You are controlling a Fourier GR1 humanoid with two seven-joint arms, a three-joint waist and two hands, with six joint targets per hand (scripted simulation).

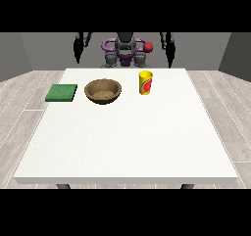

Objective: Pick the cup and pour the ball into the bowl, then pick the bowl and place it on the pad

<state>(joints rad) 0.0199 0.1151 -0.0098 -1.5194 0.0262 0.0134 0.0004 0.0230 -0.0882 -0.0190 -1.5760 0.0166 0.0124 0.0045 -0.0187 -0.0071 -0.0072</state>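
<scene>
Brown bowl (103, 91) between green pad (62, 93), yellow cup (145, 82)

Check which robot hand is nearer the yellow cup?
Left. The robot hand at the view's right hangs behind the yellow cup, slightly right; the one at the view's left hangs far across.

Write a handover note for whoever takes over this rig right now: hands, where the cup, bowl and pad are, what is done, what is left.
Hands: the hand at the view's left and the hand at the view's right both hang at the robot's sides, behind the table's far edge, holding nothing. Whether their fingers are open or shut cannot be told.
Things: the yellow cup stands upright on the table; the brown bowl sits beside it, towards the view's left; the green pad lies further left, apart from the bowl. The ball can be seen.
Done: nothing yet.
Left: pick the cup, pour into the bowl, then set the bowl on the pad.
</scene>
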